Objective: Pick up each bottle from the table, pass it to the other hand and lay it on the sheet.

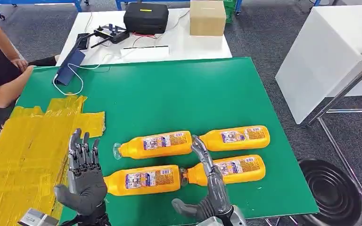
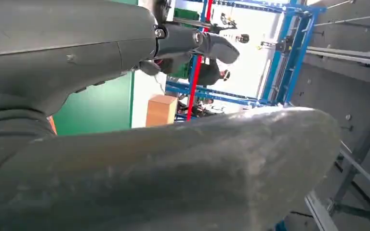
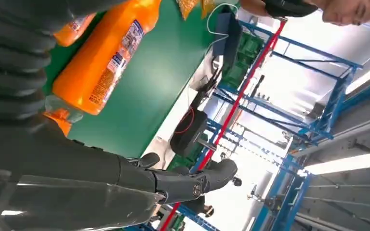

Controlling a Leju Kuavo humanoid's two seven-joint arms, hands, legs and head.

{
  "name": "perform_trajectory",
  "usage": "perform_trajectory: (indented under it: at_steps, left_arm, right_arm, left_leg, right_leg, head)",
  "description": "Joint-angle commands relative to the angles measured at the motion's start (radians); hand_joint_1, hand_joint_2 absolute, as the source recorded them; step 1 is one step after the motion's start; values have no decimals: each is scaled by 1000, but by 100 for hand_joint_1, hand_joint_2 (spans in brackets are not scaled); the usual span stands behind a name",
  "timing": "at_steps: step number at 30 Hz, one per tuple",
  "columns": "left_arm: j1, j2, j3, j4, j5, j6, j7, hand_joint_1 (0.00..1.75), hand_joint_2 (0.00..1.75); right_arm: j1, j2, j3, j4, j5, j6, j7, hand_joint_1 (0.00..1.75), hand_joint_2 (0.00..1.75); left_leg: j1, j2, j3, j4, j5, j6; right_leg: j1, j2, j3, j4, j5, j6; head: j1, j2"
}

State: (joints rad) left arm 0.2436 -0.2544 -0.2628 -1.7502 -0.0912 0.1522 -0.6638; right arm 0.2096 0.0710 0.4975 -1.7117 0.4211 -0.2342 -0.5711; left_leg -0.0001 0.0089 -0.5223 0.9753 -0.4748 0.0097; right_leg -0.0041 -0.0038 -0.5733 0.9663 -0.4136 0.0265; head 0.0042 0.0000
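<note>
Several orange bottles lie on their sides on the green table (image 1: 169, 94): one at the front left (image 1: 143, 180), one at the front right (image 1: 231, 169), one at the back left (image 1: 155, 144) and one at the back right (image 1: 235, 137). The yellow sheet (image 1: 28, 150) covers the table's left side. My left hand (image 1: 82, 174) is raised, fingers spread, holding nothing, just left of the front left bottle. My right hand (image 1: 207, 188) is open, fingers extended up between the two front bottles. One orange bottle (image 3: 101, 62) lies beyond the right hand's fingers (image 3: 192, 180).
A person's arm (image 1: 4, 80) rests at the table's far left corner. A white table behind holds a black case (image 1: 146, 18), a cardboard box (image 1: 207, 17) and cables. A dark blue device (image 1: 69, 67) lies at the green table's back edge. A black bin (image 1: 334, 188) stands right.
</note>
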Motion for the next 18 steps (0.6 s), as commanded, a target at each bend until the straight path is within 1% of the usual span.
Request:
perform_trajectory:
  at_steps: [1,2,4,8,10,11,14,18]
  left_arm:
    - [-9,1,-6,30,-6,6,-34,0,0]
    - [-10,-2,-3,36,-12,8,-34,0,0]
    - [-16,-11,8,47,-18,-7,-34,0,0]
    - [-20,-22,19,57,-30,-20,-34,0,0]
    - [-13,-41,27,45,-39,-31,-33,0,0]
    - [-13,-41,27,45,-39,-31,-33,0,0]
    - [-13,-41,27,45,-39,-31,-33,0,0]
    - [-17,-45,32,50,-47,-45,-30,0,0]
  right_arm:
    - [-34,-55,54,60,94,-9,88,0,175]
    - [-58,-71,92,104,255,-46,197,0,175]
    - [-95,-73,140,179,372,-61,279,0,175]
    - [-143,-57,203,272,448,-58,348,0,175]
    - [-167,-54,239,310,486,-46,383,0,175]
    - [-167,-54,239,310,486,-46,383,0,175]
    - [-167,-54,239,310,486,-46,383,0,175]
    - [-200,-43,273,356,521,1,409,0,175]
  left_leg:
    - [0,0,2,-1,0,0]
    - [1,0,3,-1,-1,0]
    - [1,1,3,-1,-1,0]
    - [1,3,3,-2,-1,-1]
    - [1,1,3,-1,-1,-1]
    - [1,1,1,-1,0,-1]
    - [1,1,3,-1,-1,-1]
    - [1,1,5,-1,-2,-1]
  right_leg:
    - [0,0,2,-1,0,0]
    - [1,1,3,-2,0,0]
    - [1,2,3,-2,0,0]
    - [1,4,4,-3,1,0]
    - [1,2,4,-2,0,0]
    - [1,2,2,-2,1,0]
    - [1,1,3,-2,0,0]
    - [1,2,5,-2,-1,0]
  head:
    - [0,0]
    - [0,0]
    - [0,0]
    - [0,0]
    - [0,0]
    - [0,0]
    - [0,0]
    - [0,0]
